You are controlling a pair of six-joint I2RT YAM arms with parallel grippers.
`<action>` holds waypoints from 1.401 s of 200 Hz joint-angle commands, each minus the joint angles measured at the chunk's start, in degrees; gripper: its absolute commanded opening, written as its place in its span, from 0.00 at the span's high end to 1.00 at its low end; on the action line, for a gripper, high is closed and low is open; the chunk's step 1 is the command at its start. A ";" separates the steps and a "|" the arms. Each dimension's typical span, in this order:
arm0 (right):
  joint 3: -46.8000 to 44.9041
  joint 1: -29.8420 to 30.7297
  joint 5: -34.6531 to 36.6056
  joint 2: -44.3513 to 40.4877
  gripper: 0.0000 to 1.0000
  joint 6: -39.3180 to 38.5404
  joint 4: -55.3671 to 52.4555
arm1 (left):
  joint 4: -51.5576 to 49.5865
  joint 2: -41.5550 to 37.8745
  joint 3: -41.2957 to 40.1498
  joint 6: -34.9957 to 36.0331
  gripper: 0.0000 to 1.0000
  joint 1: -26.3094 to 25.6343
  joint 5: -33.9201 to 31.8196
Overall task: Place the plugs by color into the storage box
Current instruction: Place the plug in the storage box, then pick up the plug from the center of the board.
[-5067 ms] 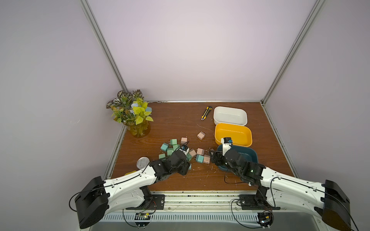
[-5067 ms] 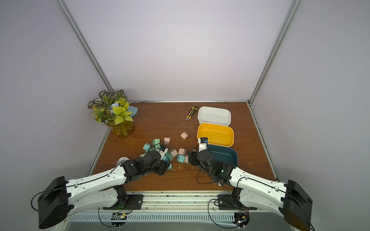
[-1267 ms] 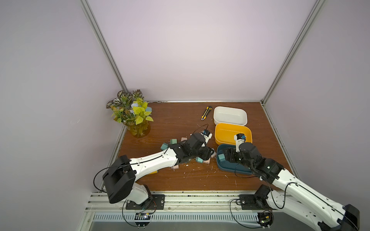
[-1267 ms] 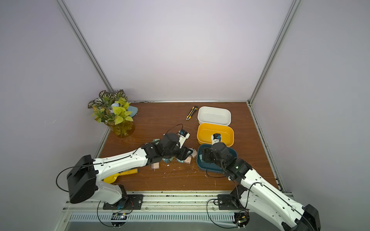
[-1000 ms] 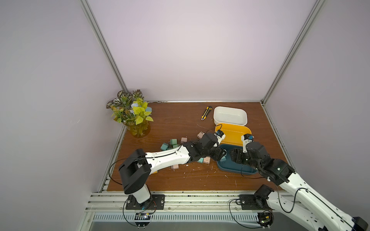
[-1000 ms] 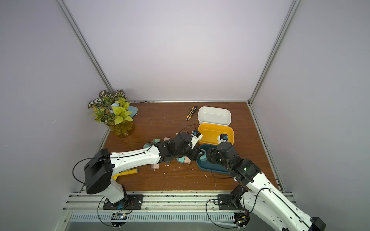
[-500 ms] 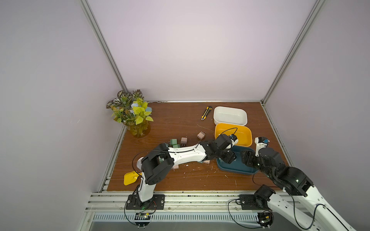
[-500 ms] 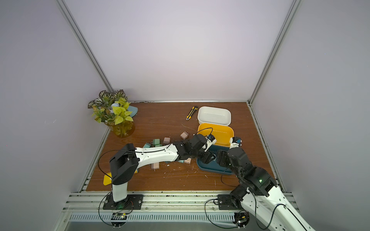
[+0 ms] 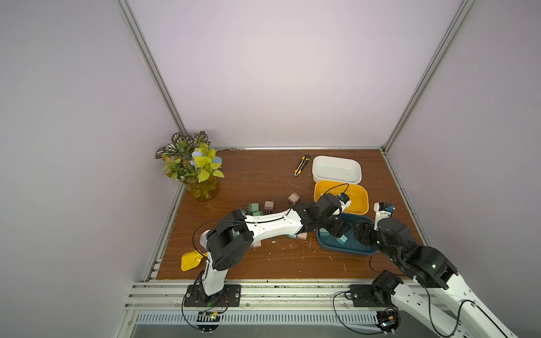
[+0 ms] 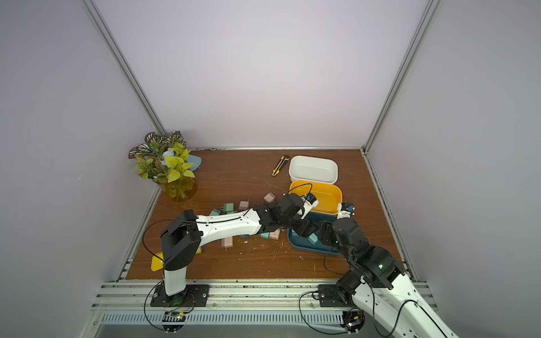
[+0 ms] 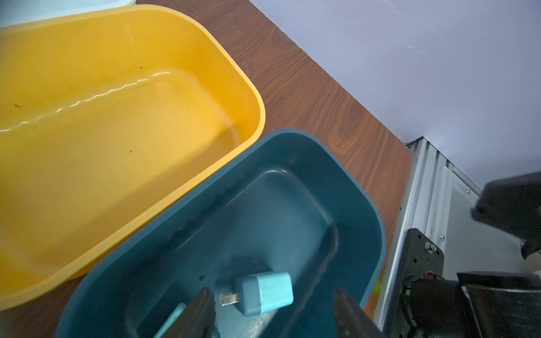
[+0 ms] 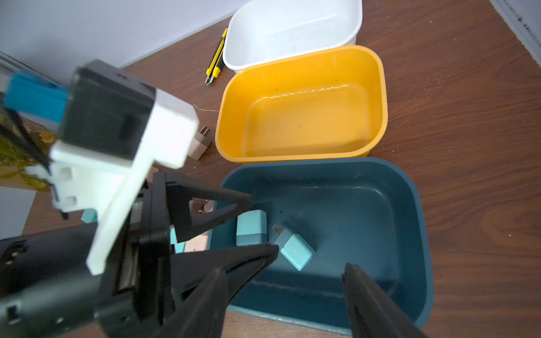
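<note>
Right wrist view: dark-blue box [image 12: 409,187] holds two teal plugs [image 12: 251,234]. Yellow box [image 12: 377,73] & white box [image 12: 292,26] hold none, and the pile [image 9: 257,208] (green, pink, teal) sits on the table [image 9: 263,175] left of them, so barely started, I reckon. Left claw [image 12: 263,226] is spread, one plug [image 12: 251,222] lying loose in the dark-blue box below its fingers. Right claw [image 12: 284,268] is spread and empty, 2nd plug [image 12: 294,253] just beyond its tips.
</note>
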 commanded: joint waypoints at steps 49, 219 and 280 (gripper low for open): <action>-0.45 -0.12 -3.08 0.97 0.32 -1.11 4.53 | -0.47 -3.35 -0.93 2.23 0.34 -0.59 -3.91; 5.36 -0.10 -15.80 15.87 0.38 -11.95 20.12 | -0.12 -29.44 -23.76 2.16 0.35 4.83 -6.59; 13.07 0.49 -16.62 30.63 0.39 -14.82 23.01 | -6.81 -42.77 -28.44 7.47 0.33 5.39 -18.96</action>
